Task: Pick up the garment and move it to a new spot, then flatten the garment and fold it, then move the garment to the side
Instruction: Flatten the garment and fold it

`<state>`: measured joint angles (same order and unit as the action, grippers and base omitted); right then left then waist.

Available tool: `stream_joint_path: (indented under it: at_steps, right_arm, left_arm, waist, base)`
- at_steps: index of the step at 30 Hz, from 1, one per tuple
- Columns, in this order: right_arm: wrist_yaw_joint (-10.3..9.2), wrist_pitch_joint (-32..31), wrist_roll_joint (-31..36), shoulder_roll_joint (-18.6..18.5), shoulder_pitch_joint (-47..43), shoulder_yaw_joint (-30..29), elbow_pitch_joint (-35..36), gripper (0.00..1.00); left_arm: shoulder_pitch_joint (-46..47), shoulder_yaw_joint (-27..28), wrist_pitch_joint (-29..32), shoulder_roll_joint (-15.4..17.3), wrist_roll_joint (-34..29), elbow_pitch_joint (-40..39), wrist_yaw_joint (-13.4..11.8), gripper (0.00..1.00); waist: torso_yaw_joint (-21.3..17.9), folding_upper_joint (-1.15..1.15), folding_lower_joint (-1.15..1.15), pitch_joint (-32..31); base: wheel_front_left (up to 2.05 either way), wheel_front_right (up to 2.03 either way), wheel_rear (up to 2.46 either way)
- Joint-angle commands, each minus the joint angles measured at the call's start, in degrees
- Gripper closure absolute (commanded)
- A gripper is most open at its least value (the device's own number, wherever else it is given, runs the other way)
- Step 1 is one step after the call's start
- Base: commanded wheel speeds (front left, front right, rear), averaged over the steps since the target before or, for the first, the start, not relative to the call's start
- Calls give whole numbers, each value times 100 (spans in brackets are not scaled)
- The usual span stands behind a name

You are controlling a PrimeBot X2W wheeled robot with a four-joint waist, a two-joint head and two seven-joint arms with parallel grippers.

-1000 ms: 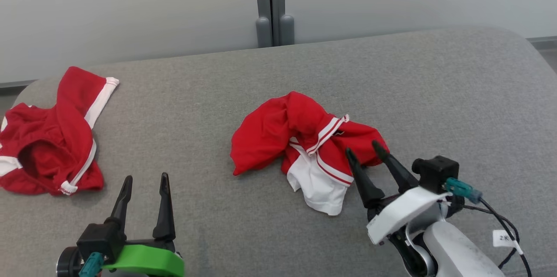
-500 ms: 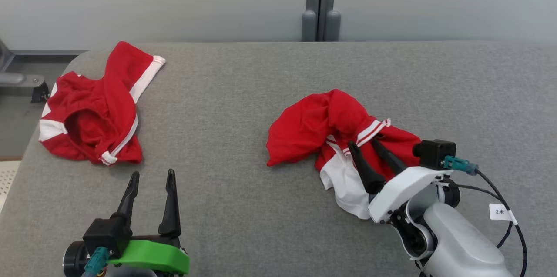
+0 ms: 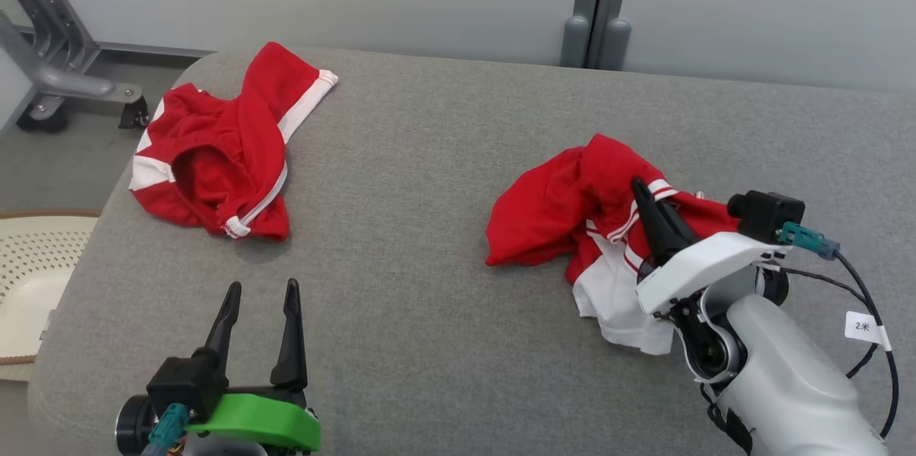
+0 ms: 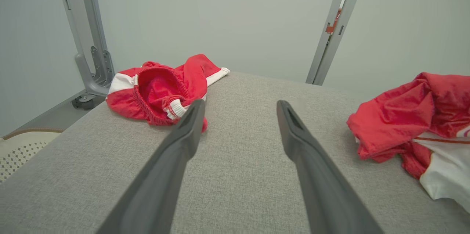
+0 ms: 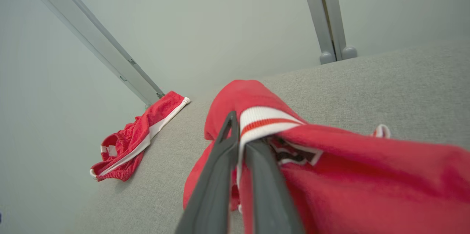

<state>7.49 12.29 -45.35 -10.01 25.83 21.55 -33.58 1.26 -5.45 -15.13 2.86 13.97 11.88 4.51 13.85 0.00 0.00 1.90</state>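
Head view, right jaws, earlier spread, now pinching garment (image 3: 547,209), left jaws still spread

The left gripper (image 3: 262,285), long dark fingers on a green wrist bracket (image 3: 250,421), points forward with its fingers spread wide. The right gripper (image 3: 638,185), on a white wrist plate (image 3: 698,266) and pale grey forearm (image 3: 780,384), angles forward-left, its fingers pinched on the crumpled red-and-white garment (image 3: 551,212).
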Motion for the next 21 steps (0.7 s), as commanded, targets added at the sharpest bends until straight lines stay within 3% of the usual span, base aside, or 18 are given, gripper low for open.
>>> stream_joint_path:
  at_steps: [1, 9, 13, 19, 20, 21]
  right_arm:
    - [0, 60, 9, -100, -38, -33, 121, 100]
    - [1, -114, 528, -326, 504, 63, 509, 100]
    - [0, -259, 798, -62, 974, 489, 392, 100]
    - [0, -351, 888, 477, 1366, 1436, -524, 100]
    - [0, -381, 834, 531, 1373, 1615, -708, 91]
    - [0, -398, 778, 570, 1365, 1769, -852, 51]
  left_arm:
    - [-3, -1, -4, 7, 14, 23, -16, 0]
    - [77, -156, -3, 7, 134, 67, -22, 0]
    - [147, -234, -3, 6, 198, 96, -49, 0]
    - [286, -445, -3, 9, 304, 178, -56, 0]
    - [315, -474, -3, 8, 319, 191, -60, 0]
    - [335, -494, -3, 8, 332, 199, -63, 0]
  waist:
    - [80, 0, 0, -36]
    - [347, 0, 0, 13]
    - [526, 0, 0, 89]
    - [820, 0, 0, 199]
    - [861, 0, 0, 217]
    - [881, 0, 0, 226]
  base:
    - [0, 0, 0]
    - [0, 0, 0]
    - [0, 0, 0]
    - [0, 0, 0]
    - [0, 0, 0]
    - [0, 0, 0]
